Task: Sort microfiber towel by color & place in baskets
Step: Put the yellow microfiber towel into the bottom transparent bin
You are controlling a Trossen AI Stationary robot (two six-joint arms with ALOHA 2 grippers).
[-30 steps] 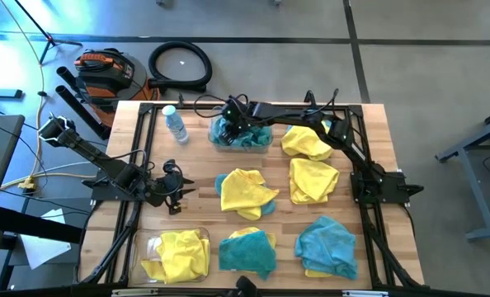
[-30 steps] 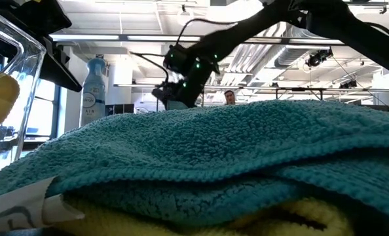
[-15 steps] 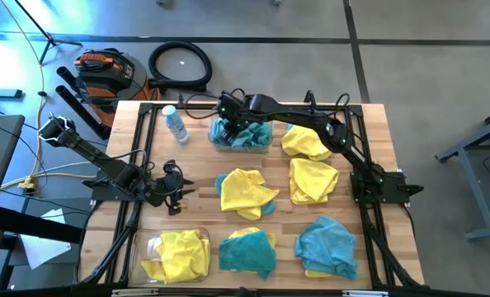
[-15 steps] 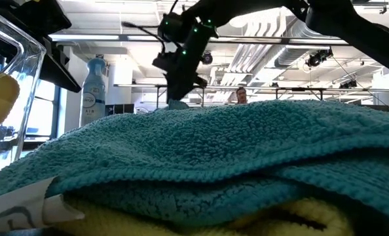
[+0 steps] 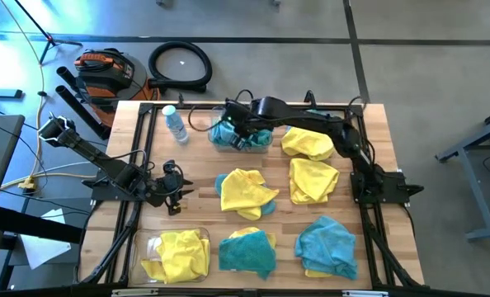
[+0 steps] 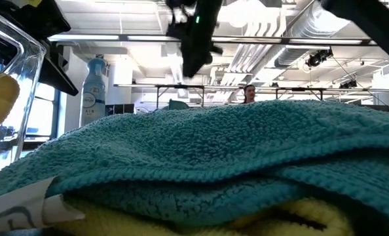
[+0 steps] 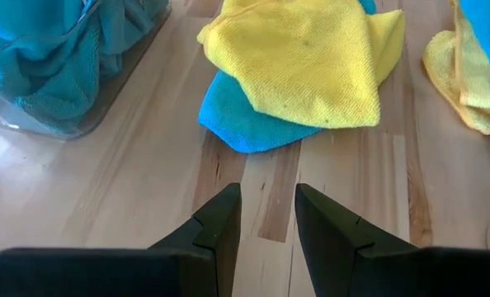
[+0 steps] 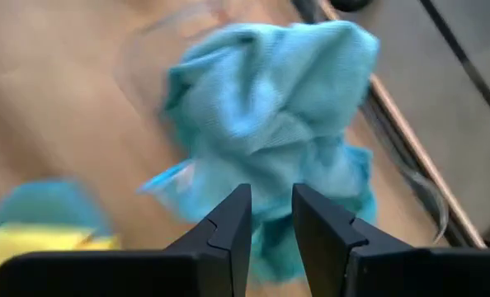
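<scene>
Both grippers empty, fingers slightly apart: right gripper (image 5: 238, 134) above teal-filled basket (image 5: 261, 145).

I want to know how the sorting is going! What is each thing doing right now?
Far basket: full of teal towels.
Near basket: holds yellow towels.
Right gripper: above the far basket, empty, fingers slightly apart.
Left gripper: waiting over bare table, slightly apart.
Loose towels: unsorted on the table.

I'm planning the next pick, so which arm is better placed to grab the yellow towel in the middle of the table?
Left, probably. The left gripper rests open, pointed at the middle yellow towel, with bare wood between. The right gripper is over the teal basket at the far edge.
</scene>
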